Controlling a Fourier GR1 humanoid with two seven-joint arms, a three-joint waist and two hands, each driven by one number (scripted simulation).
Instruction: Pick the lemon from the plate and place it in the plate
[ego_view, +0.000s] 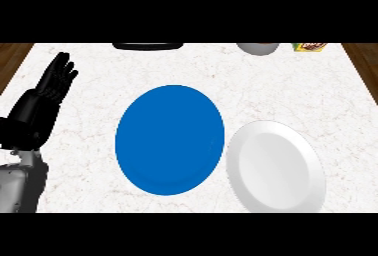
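A blue plate (170, 139) lies at the middle of the white marbled counter. A white plate (277, 167) lies just right of it, nearer the front edge, their rims almost touching. Neither plate has anything on it; no lemon shows anywhere in the head view. My left hand (53, 82) rests at the left edge of the view, fingers straight and pointing up, holding nothing, well clear of the blue plate. My right hand is out of the view.
At the counter's far edge sit a black flat object (148, 46), a grey rounded bowl-like object (258, 48) and a small yellow packet (311, 47). Dark wood floor (15, 50) shows past both side edges of the counter.
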